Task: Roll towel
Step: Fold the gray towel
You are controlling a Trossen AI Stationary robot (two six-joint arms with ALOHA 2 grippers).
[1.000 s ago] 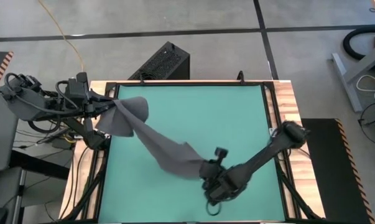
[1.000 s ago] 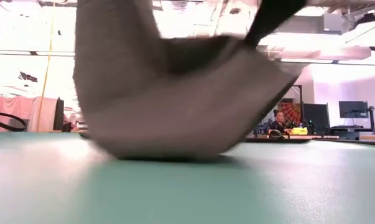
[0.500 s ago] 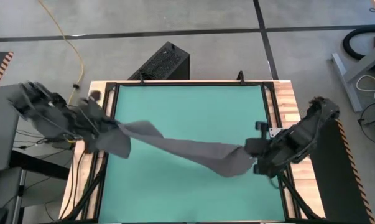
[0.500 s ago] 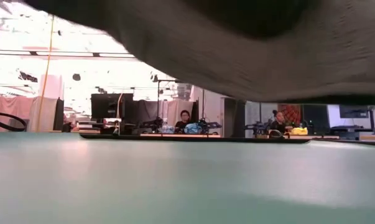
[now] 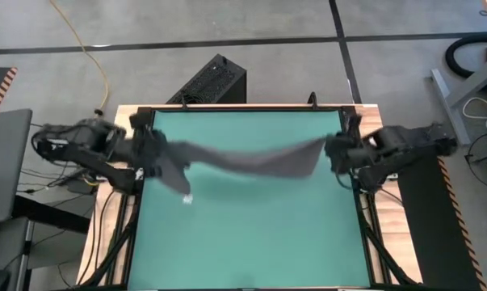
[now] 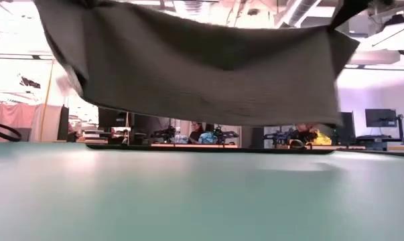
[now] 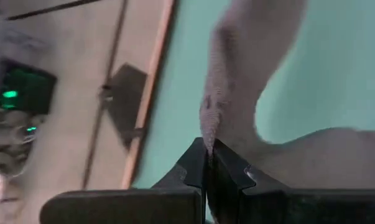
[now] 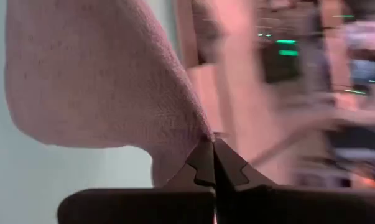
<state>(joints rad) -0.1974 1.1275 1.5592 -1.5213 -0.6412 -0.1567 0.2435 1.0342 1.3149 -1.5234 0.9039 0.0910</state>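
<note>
Grey cloth ran from the left hand (image 5: 156, 152), clenched on one corner at the worktop's (image 5: 251, 234) left edge, across to the right hand (image 5: 333, 151), pinching the opposite corner at the right edge. Between them the towel (image 5: 243, 160) hung stretched above the green worktop, soft, sagging, its white tag (image 5: 186, 198) dangling.

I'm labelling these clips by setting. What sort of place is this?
Probably a robotics lab or workshop: a green-topped table on a bare concrete floor with loose cables, and desks with monitors and seated people behind it.
</note>
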